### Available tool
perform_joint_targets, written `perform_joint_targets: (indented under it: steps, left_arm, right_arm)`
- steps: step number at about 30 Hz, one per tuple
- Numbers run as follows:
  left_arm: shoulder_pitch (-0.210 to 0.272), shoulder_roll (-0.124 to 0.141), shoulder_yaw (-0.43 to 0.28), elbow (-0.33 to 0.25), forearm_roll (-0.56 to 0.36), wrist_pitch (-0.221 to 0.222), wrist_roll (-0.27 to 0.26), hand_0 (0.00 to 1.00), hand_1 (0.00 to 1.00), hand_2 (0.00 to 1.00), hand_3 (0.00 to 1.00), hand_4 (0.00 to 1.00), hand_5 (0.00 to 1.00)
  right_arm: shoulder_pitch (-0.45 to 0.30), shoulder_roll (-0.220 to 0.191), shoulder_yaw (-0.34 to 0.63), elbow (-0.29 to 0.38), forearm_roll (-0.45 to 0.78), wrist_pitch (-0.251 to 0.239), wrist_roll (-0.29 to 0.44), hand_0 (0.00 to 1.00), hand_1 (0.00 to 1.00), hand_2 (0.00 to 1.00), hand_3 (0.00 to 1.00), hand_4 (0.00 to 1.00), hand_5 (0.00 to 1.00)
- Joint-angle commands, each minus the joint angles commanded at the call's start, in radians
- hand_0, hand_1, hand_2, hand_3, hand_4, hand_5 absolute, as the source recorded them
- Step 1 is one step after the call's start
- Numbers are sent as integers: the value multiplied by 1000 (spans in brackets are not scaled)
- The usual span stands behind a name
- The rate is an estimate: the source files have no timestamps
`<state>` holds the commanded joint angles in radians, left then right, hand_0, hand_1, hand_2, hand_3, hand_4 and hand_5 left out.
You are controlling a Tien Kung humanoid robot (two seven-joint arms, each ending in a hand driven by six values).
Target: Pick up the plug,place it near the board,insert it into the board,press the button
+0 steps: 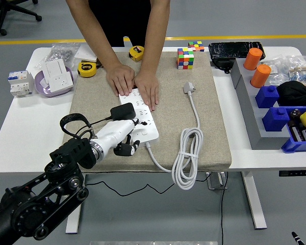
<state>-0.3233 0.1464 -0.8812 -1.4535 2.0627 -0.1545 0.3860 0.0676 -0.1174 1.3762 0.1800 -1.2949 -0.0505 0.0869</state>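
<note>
- The left robot hand (123, 139) reaches in from the lower left over the beige mat (204, 148). Its fingers are curled at the near left end of the white power strip (141, 118), and they hold nothing.
- A black plug (117, 111) sits on the strip's left edge, just above the hand. It looks inserted, though how deep it sits is not clear.
- So picking and placing seem done; pressing the button is probably what is left or is now happening.
- A loose white cable (187, 153) lies coiled on the mat to the right.
- At the far end, a person's two hands (134, 83) press the strip down flat on the desk (20, 132).
</note>
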Motion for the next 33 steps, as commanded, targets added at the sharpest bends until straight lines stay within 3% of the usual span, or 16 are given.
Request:
perform_joint_targets:
  steps: [33]
  left_arm:
    - [2,-7,31,61,-2,-21,12,146,58,163,866,502,2]
  right_arm:
    - [-1,-1,4,0,-2,1,1,960,837,761,782,998,998]
